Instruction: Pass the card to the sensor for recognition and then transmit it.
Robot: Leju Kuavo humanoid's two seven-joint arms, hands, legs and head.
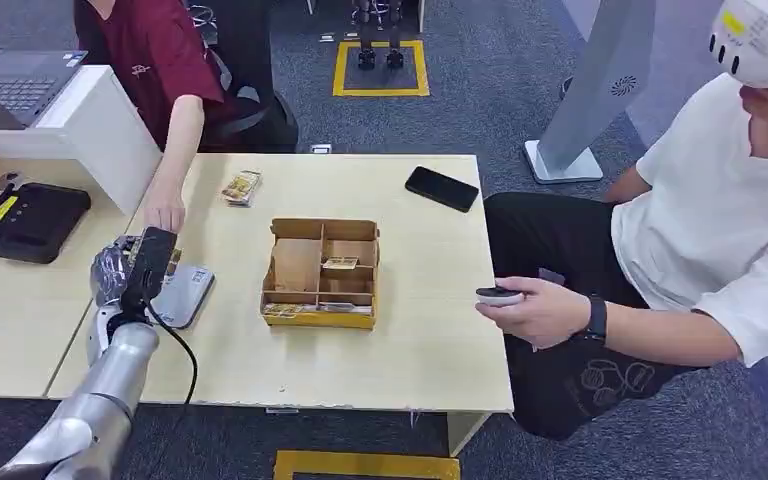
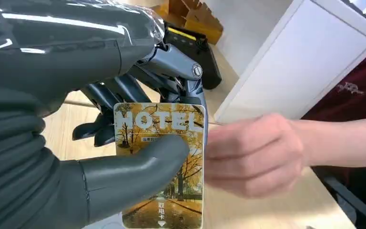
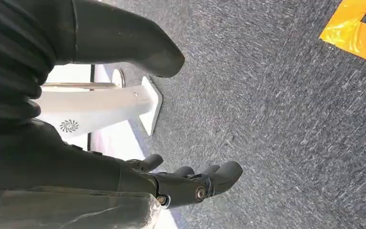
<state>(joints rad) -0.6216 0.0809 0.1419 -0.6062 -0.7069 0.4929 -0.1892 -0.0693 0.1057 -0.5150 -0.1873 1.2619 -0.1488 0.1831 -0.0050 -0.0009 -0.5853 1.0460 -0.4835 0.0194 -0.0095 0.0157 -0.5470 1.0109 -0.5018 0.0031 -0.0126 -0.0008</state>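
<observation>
Yellow autumn trees are covering the face of the hotel card (image 2: pixel 164 162), which the left robot hand (image 2: pixel 100 143) is pinching between its thick grey thumb (image 2: pixel 138 167) and its darker fingers (image 2: pixel 124 88) behind it. A person's hand (image 2: pixel 252 155) is reaching in just beside the card's edge, its fingertips seeming to touch it, though blur is making the contact hard to judge. In the head view the left robot hand (image 1: pixel 132 268) is hovering over the grey sensor pad (image 1: pixel 182 293) near the counter's (image 1: pixel 430 350) left side, with the person's hand (image 1: pixel 165 212) just above it. A brown cardboard organiser (image 1: pixel 321 272) is sitting mid-counter, holding more cards in its compartments. A small stack of cards (image 1: pixel 241 187) and a black phone (image 1: pixel 442 188) are lying further back. A second person in a white shirt (image 1: pixel 700 240) is sitting at the right. The right robot hand (image 3: pixel 190 183) is hanging over grey carpet (image 3: pixel 276 105), its fingers loosely apart and holding nothing.
</observation>
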